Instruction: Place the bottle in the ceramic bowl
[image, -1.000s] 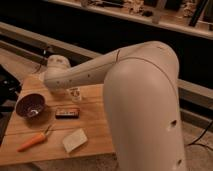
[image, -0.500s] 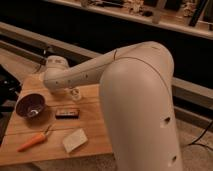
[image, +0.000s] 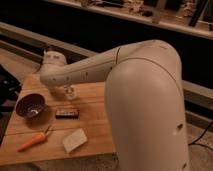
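Camera view is showing me the gripper (image: 67, 90) clenching what looks like the bottle (image: 71, 93) over the table (image: 95, 102) near the empty ceramic bowl (image: 31, 105), so lifting and placing are remaining, with 1 dark bar (image: 67, 114), 1 carrot (image: 32, 142) and 1 pale wedge (image: 75, 140) lying clear.

On the wooden surface (image: 91, 102) rest the ceramic bowl (image: 30, 105), a dark bar (image: 67, 114), a carrot (image: 30, 143), a pale wedge (image: 74, 140) and, at the back, the bottle (image: 71, 91), clasped by the end effector (image: 68, 93)
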